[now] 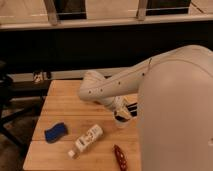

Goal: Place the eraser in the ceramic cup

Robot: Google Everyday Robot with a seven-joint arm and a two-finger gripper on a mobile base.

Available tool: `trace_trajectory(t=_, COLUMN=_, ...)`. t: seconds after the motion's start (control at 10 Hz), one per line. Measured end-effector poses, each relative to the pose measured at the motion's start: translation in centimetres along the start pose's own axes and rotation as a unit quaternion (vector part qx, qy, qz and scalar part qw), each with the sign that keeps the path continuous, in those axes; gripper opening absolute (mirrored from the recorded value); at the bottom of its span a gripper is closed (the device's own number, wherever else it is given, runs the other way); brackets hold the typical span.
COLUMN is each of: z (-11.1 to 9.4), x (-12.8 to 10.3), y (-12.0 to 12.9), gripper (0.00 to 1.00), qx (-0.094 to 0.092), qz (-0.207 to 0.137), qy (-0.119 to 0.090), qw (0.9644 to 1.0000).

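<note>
You've got the claw at the worktop's 3 o'clock side, fingers drawn together, right over the ceramic cup. The white cup stands just beneath it, partly hidden by the wrist. Whether anything sits between those fingers, you can't tell from here. Your arm reaches in from the right across the wood. At 8 o'clock lies a blue pad, at 6 o'clock a white bottle on its side, and at 5 o'clock a dark red item near the front edge.
</note>
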Motion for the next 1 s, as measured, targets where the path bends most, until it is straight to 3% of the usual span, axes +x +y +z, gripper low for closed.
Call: trace_trajectory(t=1.0, z=-0.1, x=-1.6, y=0.1, gripper=0.0, qx=0.003, qz=-0.017, qy=0.005, qw=0.9998)
